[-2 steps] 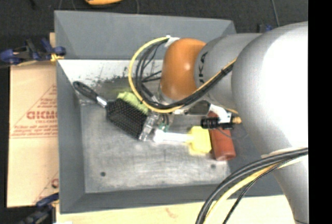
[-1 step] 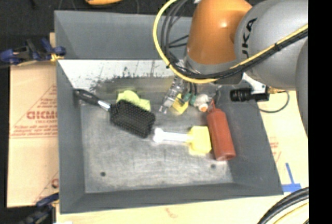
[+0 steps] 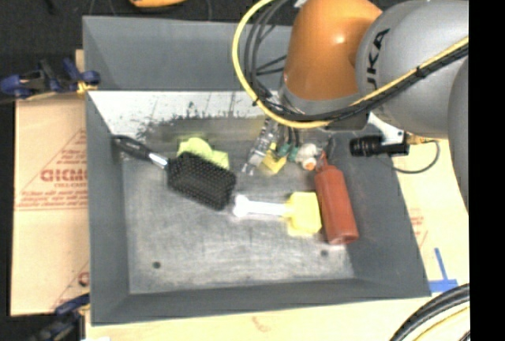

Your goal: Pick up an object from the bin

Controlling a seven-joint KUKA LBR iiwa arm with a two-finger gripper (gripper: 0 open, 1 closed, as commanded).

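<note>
While the pincer [image 3: 263, 151] hangs low under the glossy orange cover [image 3: 331, 39], I cannot tell how far it is open, nor whether it grips anything. A small yellow block [image 3: 274, 163] lies just beside it at 4 o'clock, near the back wall of the grey metal bin [image 3: 104, 213]. Farther out at 4 o'clock lies a smooth red-brown bottle [image 3: 336, 207], cylindrical. At 5 o'clock a flat yellow scraper with a white handle [image 3: 303, 214] is touching that bottle. At 8 o'clock is a black bristly hairbrush [image 3: 201, 180], with a soft yellow-green lump [image 3: 197, 148] just behind it.
</note>
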